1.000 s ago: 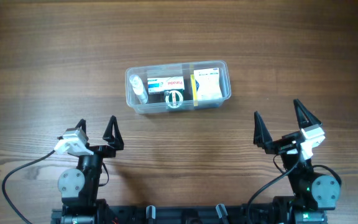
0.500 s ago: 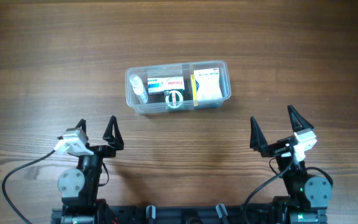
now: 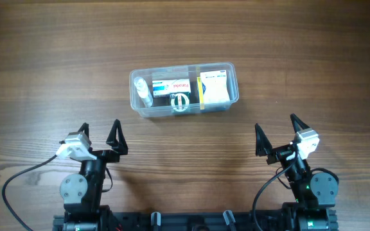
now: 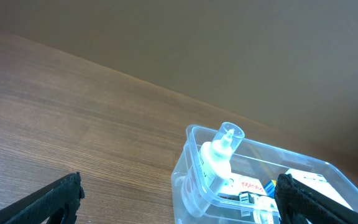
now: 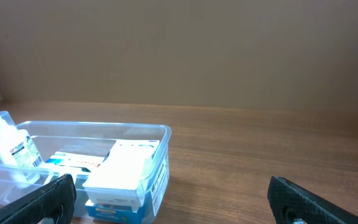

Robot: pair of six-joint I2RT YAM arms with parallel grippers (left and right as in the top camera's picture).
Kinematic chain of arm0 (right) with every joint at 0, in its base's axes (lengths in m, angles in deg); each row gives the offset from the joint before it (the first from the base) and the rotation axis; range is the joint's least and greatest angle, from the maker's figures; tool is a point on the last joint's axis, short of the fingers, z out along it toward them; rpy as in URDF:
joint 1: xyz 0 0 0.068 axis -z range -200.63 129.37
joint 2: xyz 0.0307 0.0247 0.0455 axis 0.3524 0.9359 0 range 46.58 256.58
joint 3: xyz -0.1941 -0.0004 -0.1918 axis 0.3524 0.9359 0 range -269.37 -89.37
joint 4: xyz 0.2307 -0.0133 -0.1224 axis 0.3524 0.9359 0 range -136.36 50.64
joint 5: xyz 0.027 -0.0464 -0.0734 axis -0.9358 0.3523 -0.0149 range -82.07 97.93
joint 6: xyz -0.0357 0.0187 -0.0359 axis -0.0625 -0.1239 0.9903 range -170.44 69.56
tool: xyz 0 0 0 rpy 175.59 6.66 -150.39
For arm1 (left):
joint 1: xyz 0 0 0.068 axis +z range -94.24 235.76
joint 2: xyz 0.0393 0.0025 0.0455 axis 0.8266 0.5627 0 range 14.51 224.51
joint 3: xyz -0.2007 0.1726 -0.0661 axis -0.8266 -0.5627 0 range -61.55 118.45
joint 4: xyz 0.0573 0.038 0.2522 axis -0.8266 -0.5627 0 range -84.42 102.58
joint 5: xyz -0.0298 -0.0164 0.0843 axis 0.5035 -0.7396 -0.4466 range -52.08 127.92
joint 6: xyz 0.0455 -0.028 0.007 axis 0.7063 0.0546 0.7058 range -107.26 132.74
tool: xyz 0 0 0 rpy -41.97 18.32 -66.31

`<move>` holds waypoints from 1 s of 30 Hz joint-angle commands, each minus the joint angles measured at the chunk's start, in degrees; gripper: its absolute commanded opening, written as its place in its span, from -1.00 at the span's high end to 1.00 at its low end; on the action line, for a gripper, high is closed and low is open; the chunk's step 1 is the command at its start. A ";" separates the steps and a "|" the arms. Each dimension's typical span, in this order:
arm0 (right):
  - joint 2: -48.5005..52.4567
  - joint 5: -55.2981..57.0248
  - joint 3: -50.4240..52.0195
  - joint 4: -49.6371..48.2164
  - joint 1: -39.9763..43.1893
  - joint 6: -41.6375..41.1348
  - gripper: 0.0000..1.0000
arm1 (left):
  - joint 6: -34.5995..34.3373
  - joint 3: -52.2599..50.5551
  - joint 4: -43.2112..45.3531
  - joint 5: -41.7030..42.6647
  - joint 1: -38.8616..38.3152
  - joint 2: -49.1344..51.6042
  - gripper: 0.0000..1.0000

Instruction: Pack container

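Observation:
The container point(image 3: 135, 99), a clear tub, lies at the table's middle. Inside it are a small white bottle point(image 3: 143, 92) at the left end, a white box with red print point(image 3: 172, 86), a small black-and-white item point(image 3: 181, 101) and a white and yellow box point(image 3: 214, 88) at the right end. My left gripper point(image 3: 99, 126) stands open near the front edge, well short of the tub's left end. My right gripper point(image 3: 275, 123) is open too, in front of and to the right of the tub. Neither holds anything. In the left wrist view the bottle point(image 4: 219, 158) leans at the container's left end.
Bare wooden tabletop point(image 3: 56, 58) surrounds the tub on all sides. In the right wrist view the container's right end point(image 5: 160, 168) shows a white box point(image 5: 123, 168) stacked on a blue one, and the bottle point(image 5: 11, 149) stands at the far left. A plain wall rises behind the table.
My right arm has drawn back toward the front edge and slightly left, still open. The left arm and the container have not moved.

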 commanded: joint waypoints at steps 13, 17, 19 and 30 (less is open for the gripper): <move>-0.24 0.94 0.09 -0.33 -0.28 0.35 -1.00 | 0.48 -0.33 -0.26 -0.74 0.42 -0.61 -0.99; -0.24 0.92 0.09 -0.33 -0.28 0.35 -0.99 | 0.48 -0.33 -0.24 -0.74 0.42 -0.61 -1.00; -0.24 0.94 0.09 -0.33 -0.28 0.35 -0.99 | 0.48 -0.33 -0.24 -0.74 0.42 -0.61 -1.00; -0.24 0.94 0.09 -0.33 -0.28 0.33 -0.99 | 0.48 -0.33 -0.26 -0.74 0.42 -0.61 -0.99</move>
